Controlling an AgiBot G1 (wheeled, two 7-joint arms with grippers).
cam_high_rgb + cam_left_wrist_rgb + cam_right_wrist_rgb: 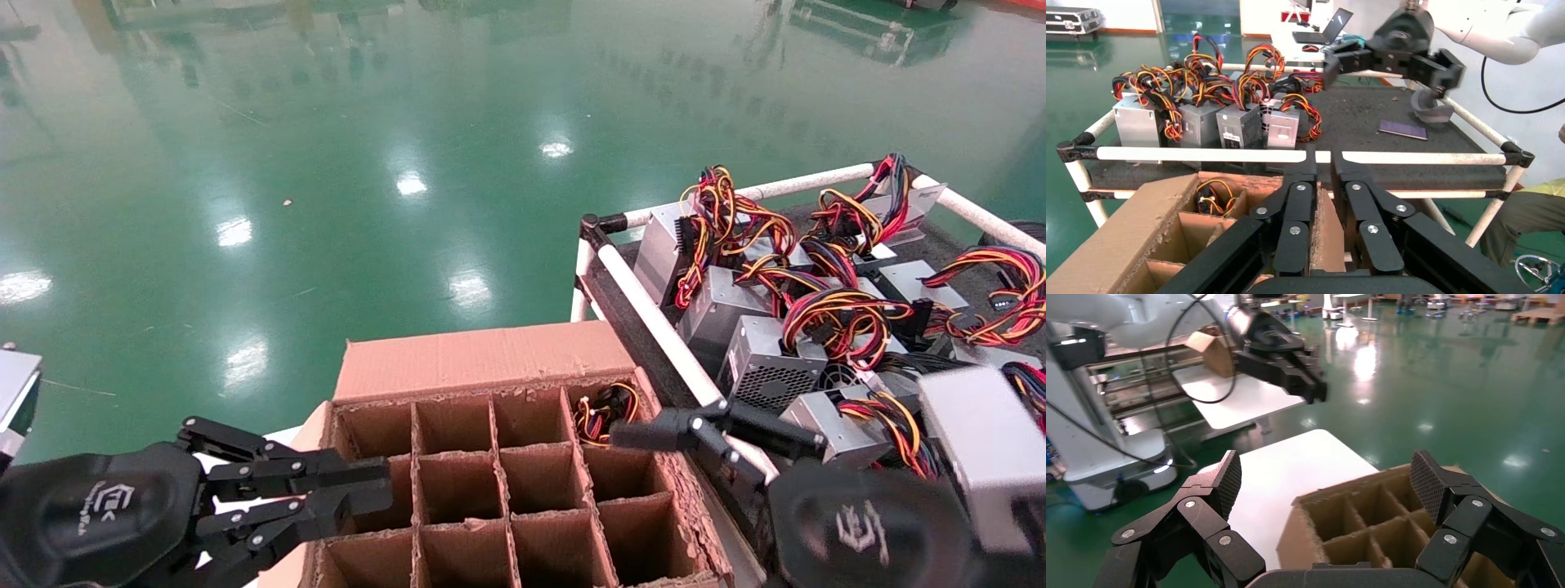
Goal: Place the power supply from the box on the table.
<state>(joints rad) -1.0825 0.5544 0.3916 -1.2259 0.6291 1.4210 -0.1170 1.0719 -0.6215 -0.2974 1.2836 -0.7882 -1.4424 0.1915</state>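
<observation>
With the right gripper (645, 433) spread open above the box (507, 474), near the far-right cell holding the power supply (603, 408), and the closed left gripper (359, 498) idle at the left wall, a descending finger could snag the loose wires.

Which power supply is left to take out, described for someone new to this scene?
Find the box of square cells beside the table. The power supply sits in its far corner cell nearest the table, the only cell showing wires.
</observation>
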